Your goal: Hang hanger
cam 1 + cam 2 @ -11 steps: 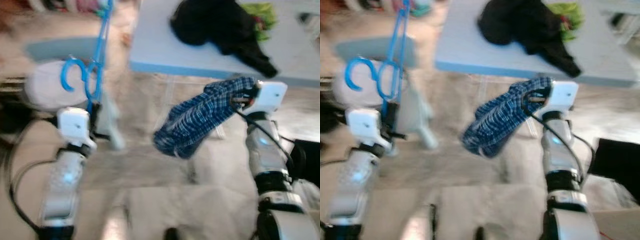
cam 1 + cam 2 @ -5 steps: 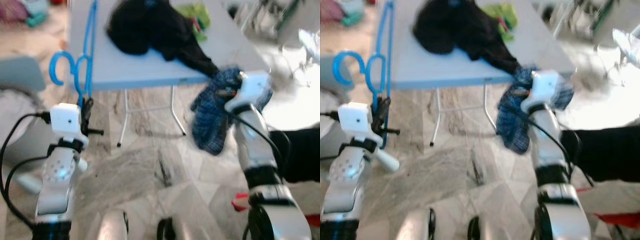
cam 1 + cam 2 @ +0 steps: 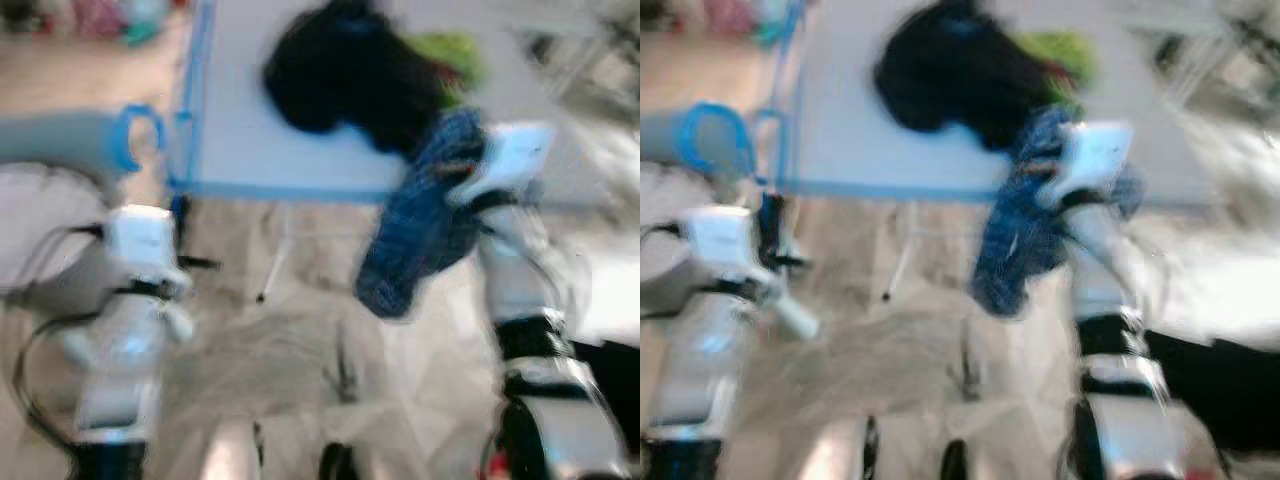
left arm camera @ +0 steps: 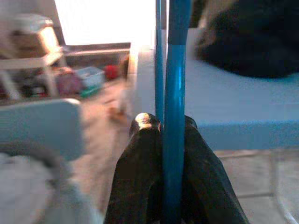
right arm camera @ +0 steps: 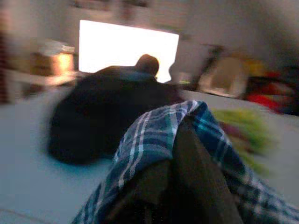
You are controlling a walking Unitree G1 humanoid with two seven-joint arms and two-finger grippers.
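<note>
- Risk: could snag the blue hanger (image 3: 190,120) on the near left edge of the bench (image 3: 250,160); caused by walking blur and the hook standing just beside that edge.
- Could shed the plaid shirt (image 3: 420,225), soft woven cloth draped loosely.
- Left tool (image 4: 163,135) clamped on thin, smooth, rigid hanger rods.
- Right tool (image 5: 187,186) wrapped in shirt, gripping it.
- Limp black garment (image 3: 345,75) heaped on far bench.

Pale blue table (image 3: 250,150) with black garment (image 3: 345,75) and green cloth (image 3: 450,55) on top.
</note>
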